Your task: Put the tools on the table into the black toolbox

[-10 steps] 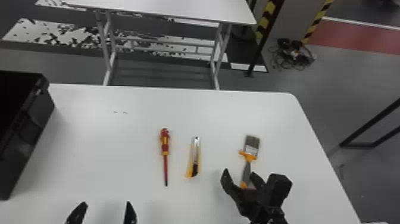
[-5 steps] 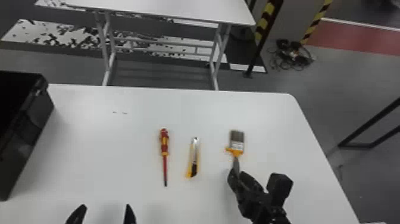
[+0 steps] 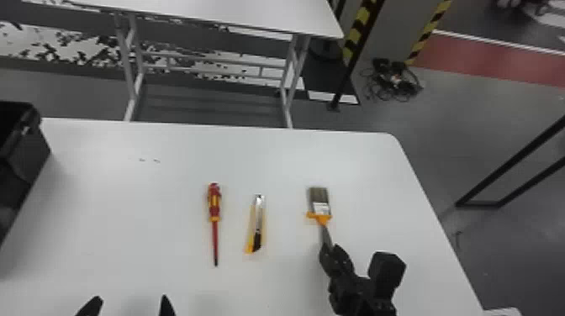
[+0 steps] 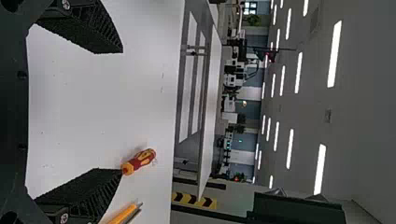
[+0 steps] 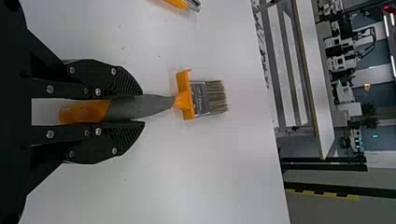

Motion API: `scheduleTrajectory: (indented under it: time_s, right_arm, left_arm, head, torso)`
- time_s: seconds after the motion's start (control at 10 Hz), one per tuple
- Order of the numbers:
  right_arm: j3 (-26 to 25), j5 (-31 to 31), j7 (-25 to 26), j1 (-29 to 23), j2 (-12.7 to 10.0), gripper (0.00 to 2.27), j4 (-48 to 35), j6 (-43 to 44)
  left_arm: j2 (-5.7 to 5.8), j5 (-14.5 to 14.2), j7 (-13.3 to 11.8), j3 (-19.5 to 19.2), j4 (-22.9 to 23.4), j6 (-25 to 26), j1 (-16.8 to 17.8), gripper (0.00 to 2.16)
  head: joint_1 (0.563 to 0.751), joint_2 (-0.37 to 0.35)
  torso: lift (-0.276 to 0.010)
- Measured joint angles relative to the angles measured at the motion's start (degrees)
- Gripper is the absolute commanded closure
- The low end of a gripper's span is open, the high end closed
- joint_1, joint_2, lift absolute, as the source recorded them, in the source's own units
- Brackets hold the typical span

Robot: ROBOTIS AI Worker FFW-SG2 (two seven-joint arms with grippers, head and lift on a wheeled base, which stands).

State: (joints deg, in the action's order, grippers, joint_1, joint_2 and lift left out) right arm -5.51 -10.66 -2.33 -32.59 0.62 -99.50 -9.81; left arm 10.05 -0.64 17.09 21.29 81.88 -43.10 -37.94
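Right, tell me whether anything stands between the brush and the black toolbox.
Yes: the yellow utility knife and, beyond it, the screwdriver lie on the table between the brush and the toolbox.

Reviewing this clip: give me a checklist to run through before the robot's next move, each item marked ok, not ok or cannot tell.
1. Right gripper closed on the paintbrush: ok, around its handle.
2. Paintbrush fully off the table: cannot tell.
3. Left gripper free: ok, open and empty.
4. Screwdriver and utility knife packed: not ok, both lie on the table.
5. Room inside the black toolbox: cannot tell, its inside is too dark.
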Motion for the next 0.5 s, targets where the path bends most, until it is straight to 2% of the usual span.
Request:
scheduleTrajectory:
  time_s: [0.5]
  right_arm:
    - [-0.50,-0.15,-0.80,-3.32,0.03,2.22,-6.58,2.25]
  left_arm:
    - [0.50,0.79,-0.06,-0.59,7.31,1.17,-1.61,0.07]
  head:
    - [0.695,-0.256]
  torso:
    - [-0.075]
